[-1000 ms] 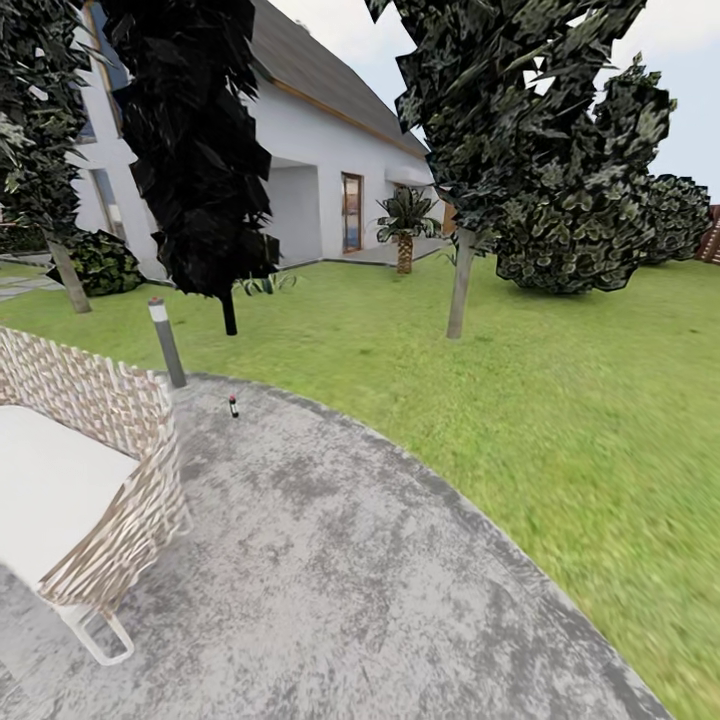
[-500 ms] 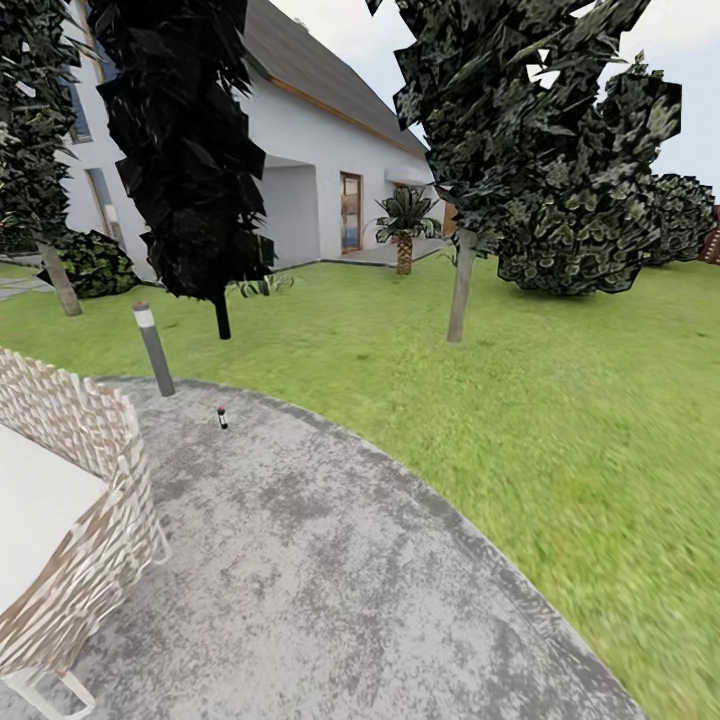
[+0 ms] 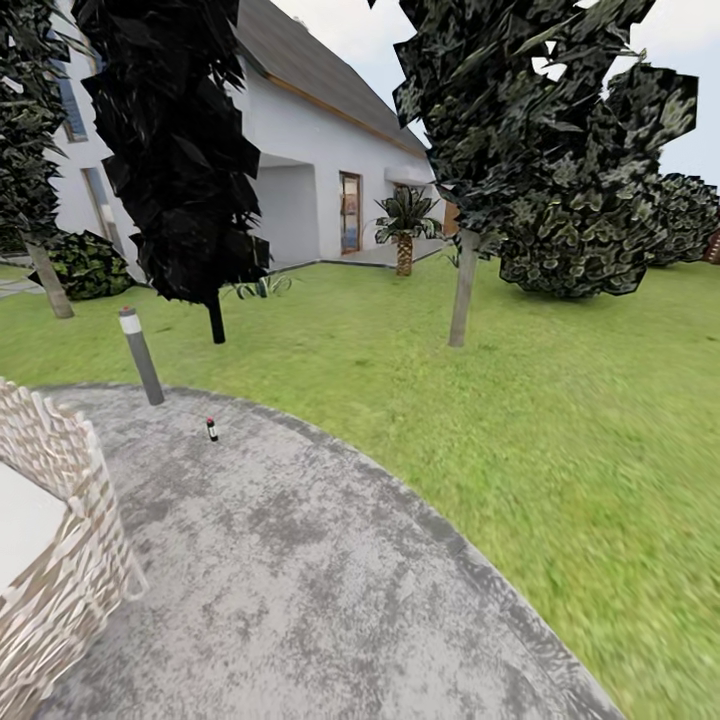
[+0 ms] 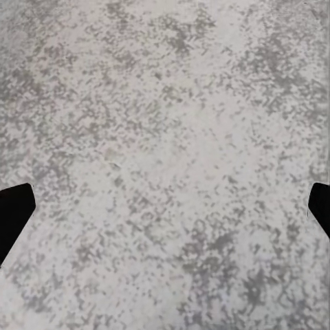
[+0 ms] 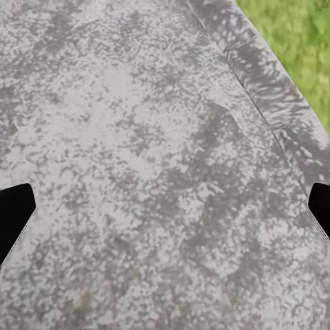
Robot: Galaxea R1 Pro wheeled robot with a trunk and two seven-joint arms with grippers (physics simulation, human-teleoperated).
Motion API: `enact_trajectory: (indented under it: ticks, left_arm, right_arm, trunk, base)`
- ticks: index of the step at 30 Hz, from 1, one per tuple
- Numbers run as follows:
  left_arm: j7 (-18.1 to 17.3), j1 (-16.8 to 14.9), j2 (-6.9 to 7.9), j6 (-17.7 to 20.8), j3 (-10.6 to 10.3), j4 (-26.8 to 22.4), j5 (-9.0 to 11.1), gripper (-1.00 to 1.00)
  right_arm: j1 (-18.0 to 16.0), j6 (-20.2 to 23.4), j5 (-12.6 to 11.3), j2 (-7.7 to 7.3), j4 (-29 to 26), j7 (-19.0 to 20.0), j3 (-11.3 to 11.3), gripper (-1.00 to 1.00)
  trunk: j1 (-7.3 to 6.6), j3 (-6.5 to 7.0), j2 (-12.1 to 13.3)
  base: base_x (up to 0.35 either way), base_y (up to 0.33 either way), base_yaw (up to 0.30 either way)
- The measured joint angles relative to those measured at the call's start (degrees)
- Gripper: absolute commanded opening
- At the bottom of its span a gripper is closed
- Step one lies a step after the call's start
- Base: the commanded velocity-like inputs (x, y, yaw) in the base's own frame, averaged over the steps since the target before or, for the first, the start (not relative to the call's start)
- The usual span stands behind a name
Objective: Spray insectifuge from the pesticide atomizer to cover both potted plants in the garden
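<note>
Camera shifted rightward; one pesticide atomizer (image 3: pixel 211 429), one bollard lamp (image 3: pixel 140 355).

The round paved patio (image 3: pixel 300 560) is grey, mottled with darker and paler patches, and the same speckled grey lies under both wrist cameras. The lawn (image 3: pixel 560 420) is bright green with yellowish streaks. A woven wicker chair (image 3: pixel 60 560) shows a tan-and-cream lattice around a white seat. The slim bollard lamp post (image 3: pixel 141 355) is dark grey with a pale band (a reddish cap on top). The small bottle (image 3: pixel 211 430) looks dark with a red tip. The house wall (image 3: pixel 300 170) is white under a grey roof.
</note>
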Motion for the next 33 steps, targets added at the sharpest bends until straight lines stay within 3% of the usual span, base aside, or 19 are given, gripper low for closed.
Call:
enact_trajectory:
  ticks: [23, 33]
  left_arm:
    - [0.0, 0.0, 0.0, 0.0, 0.0, 0.0, 0.0, 1.0]
    - [0.0, 0.0, 0.0, 0.0, 0.0, 0.0, 0.0, 1.0]
  right_arm:
    - [0.0, 0.0, 0.0, 0.0, 0.0, -0.2, 0.0, 1.0]
    - [0.0, 0.0, 0.0, 0.01, 0.0, -0.2, 0.0, 1.0]
  trunk:
    - [0.0, 0.0, 0.0]
    - [0.0, 0.0, 0.0]
  base:
    - [0.338, 0.0, 0.002]
    - [0.338, 0.0, 0.183]
